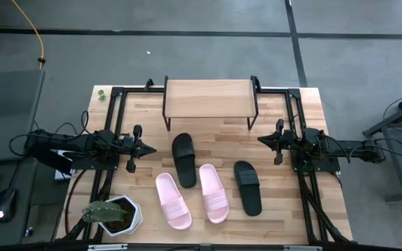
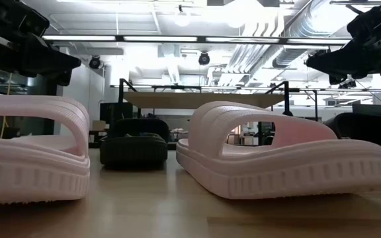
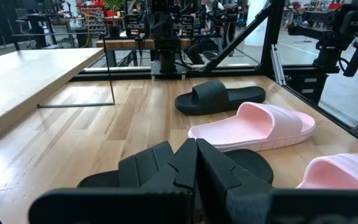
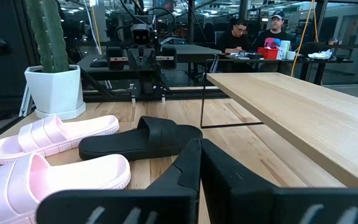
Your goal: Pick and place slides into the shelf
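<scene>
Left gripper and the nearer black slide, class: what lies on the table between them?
Nothing: the high view shows bare tabletop between the left gripper and the black slide.

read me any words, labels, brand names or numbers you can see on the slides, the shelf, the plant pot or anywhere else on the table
None can be read.
Slides, pink and, black and: ribbed straps, no brand visible.
Shelf: bare wood.
White plant pot: plain.
Items on the background desk in the right wrist view: too small to read.
</scene>
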